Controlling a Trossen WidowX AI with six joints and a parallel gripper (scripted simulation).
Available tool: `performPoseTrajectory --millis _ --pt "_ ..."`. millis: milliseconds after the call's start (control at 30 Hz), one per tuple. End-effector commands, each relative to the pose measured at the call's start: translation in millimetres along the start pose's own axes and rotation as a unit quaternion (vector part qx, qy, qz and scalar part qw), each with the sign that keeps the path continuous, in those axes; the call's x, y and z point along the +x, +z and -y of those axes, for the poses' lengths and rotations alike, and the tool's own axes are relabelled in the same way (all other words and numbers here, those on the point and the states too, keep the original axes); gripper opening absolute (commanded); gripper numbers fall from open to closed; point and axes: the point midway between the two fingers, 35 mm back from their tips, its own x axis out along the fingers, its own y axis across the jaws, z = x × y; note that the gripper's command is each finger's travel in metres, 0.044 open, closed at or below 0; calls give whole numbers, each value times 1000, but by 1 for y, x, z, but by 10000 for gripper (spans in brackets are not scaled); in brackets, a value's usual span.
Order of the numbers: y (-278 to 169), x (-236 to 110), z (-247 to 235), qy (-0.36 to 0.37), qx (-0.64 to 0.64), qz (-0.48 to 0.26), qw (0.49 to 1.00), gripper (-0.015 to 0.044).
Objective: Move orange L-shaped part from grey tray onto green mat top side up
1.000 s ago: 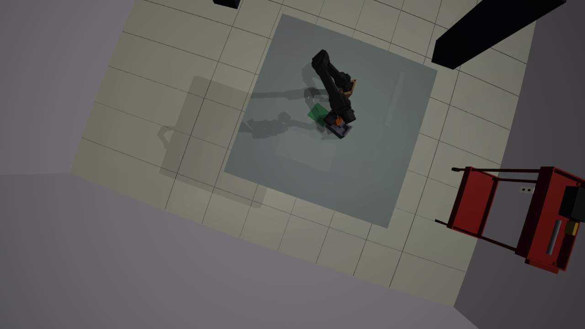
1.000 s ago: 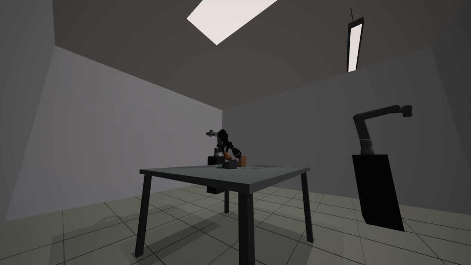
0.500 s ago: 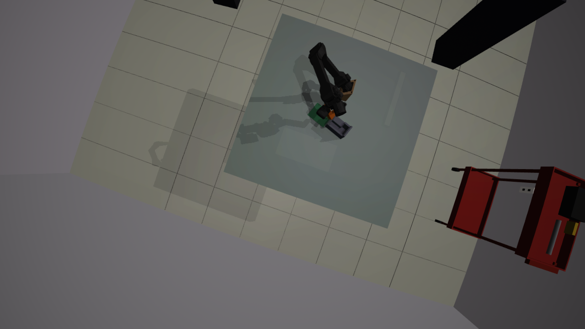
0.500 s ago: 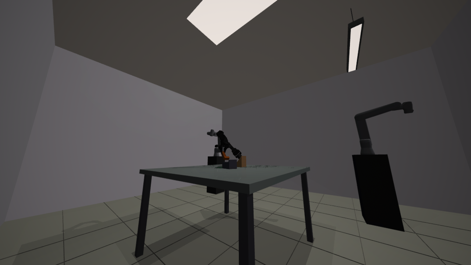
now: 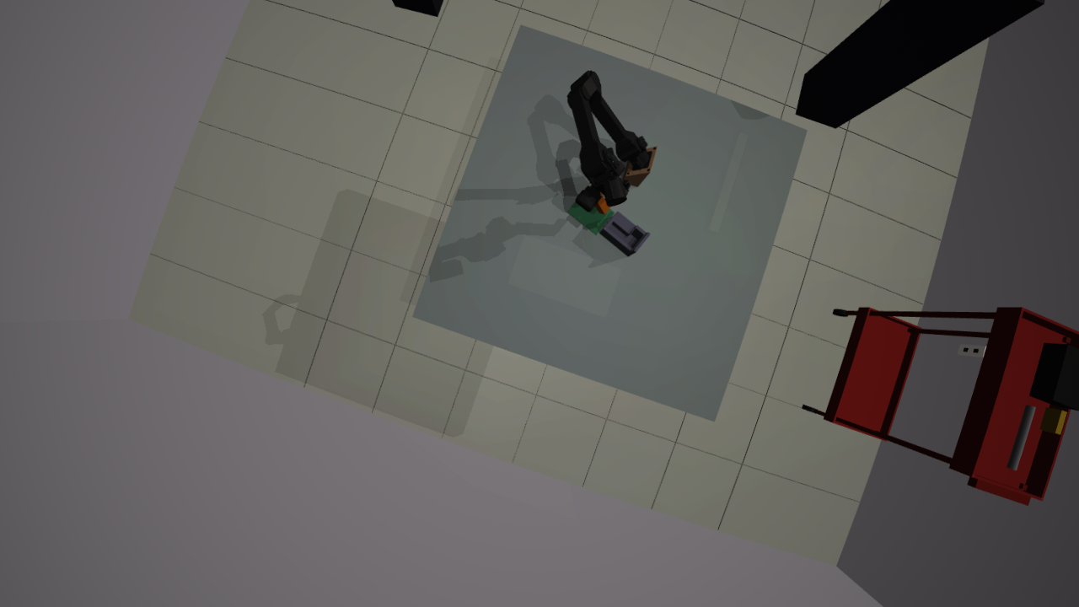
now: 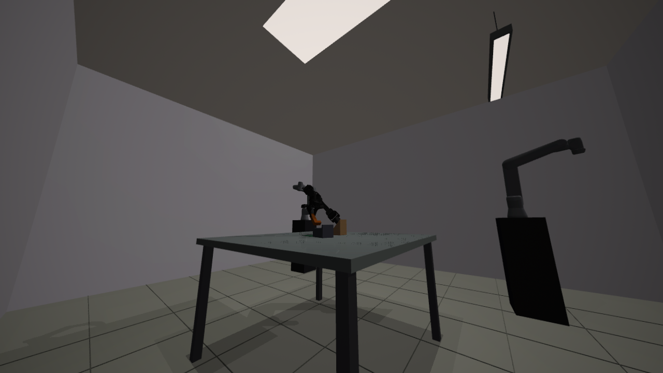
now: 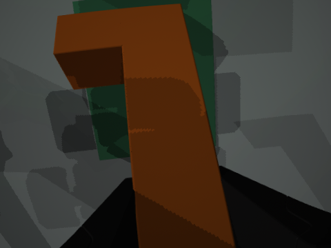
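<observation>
Tool (image 7: pixel 184 216): clenched on the straight end of the orange part (image 7: pixel 170 120), black fingers at either side.
Orange part: held off the bench (image 5: pixel 679 302), over the green mat (image 7: pixel 203 18), foot pointing to 9 o'clock in the wrist view.
Grey tray (image 5: pixel 625 232): just beside the mat, pocket vacant.

table (image 5: pixel 679 317) standing on tiled floor | grey tray (image 5: pixel 625 231) lying on it | green mat (image 5: pixel 589 217) lying just beside tray | brown block (image 5: pixel 642 167) sitting near tray
</observation>
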Motion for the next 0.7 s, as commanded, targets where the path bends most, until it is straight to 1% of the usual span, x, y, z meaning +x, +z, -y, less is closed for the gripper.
performPoseTrajectory --millis 0,667 --pt "-1 4 0 -2 0 0 1000 0" --pt "-1 35 1 0 2 -4 1000 0"
